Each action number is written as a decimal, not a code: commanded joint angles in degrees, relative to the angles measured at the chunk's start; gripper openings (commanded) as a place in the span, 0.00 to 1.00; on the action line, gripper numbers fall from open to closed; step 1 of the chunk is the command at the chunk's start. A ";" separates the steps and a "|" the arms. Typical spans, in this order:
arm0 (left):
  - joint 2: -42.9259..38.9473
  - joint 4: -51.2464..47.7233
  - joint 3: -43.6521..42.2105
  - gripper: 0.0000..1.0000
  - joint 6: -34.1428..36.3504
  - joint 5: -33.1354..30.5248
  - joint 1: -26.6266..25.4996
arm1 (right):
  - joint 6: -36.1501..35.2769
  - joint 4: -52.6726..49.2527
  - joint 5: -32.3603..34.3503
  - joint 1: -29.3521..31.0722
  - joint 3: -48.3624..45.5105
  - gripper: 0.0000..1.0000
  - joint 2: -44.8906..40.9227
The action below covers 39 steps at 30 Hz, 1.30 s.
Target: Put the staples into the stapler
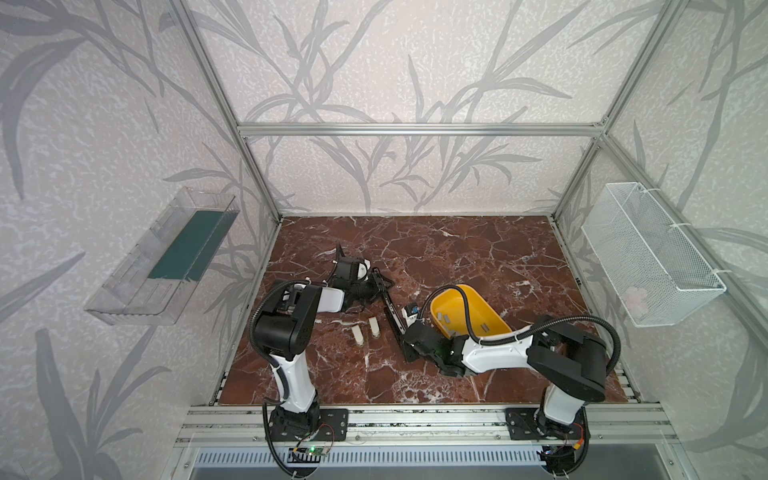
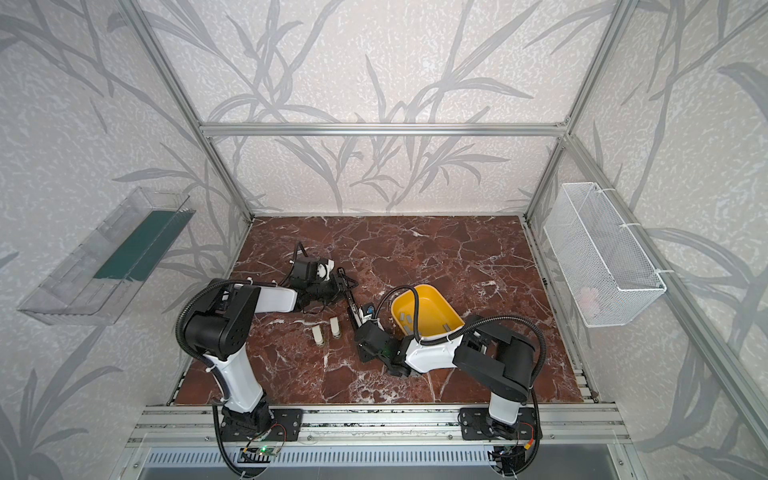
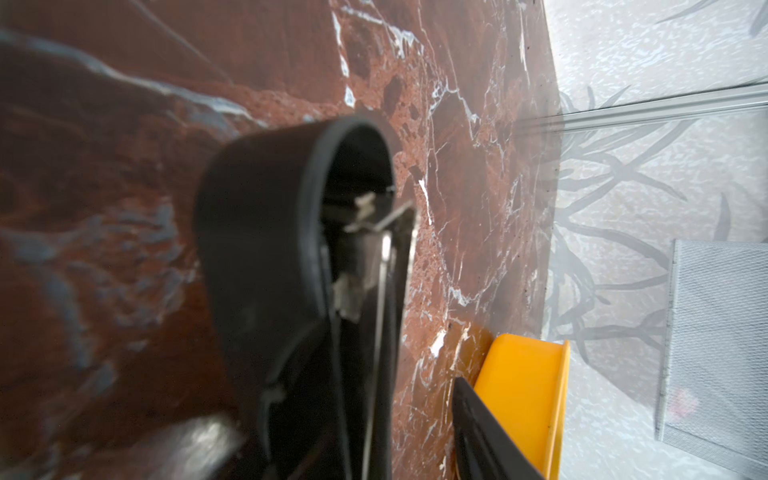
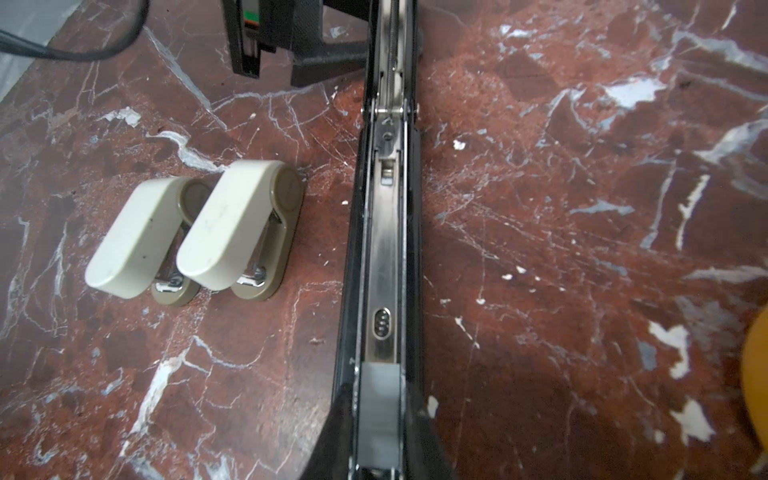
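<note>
The long black stapler point(image 1: 390, 309) point(image 2: 352, 307) lies opened out on the marble table, running diagonally between my two grippers. My left gripper point(image 1: 368, 291) point(image 3: 374, 449) is part open at its rounded black cover point(image 3: 266, 232) at the far end, which is tilted up off the table. In the right wrist view the silver channel point(image 4: 384, 249) of the stapler runs up the middle. My right gripper point(image 1: 401, 328) point(image 4: 380, 415) is shut on the stapler's sides, around a grey strip of staples point(image 4: 380, 395) that sits in the near end of that channel.
Two small cream staplers point(image 1: 358, 336) point(image 4: 232, 224) stand side by side left of the black one. A yellow bin point(image 1: 486, 309) point(image 2: 432, 303) with more staple strips point(image 1: 447, 319) sits right of it. A wire basket point(image 1: 652, 253) and a clear tray point(image 1: 162, 257) hang on the side walls.
</note>
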 commanded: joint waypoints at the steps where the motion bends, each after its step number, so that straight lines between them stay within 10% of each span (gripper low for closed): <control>1: 1.80 3.89 0.90 0.53 -0.83 1.11 0.44 | -3.08 0.18 -3.75 2.23 -1.72 0.00 0.21; 22: -6.33 18.81 -5.53 0.51 0.01 3.47 0.36 | -3.71 1.38 0.56 4.38 -3.02 0.00 1.01; 39: -23.79 9.74 -11.51 0.50 18.30 -10.93 -6.82 | -4.09 4.27 3.32 4.39 -5.37 0.00 0.46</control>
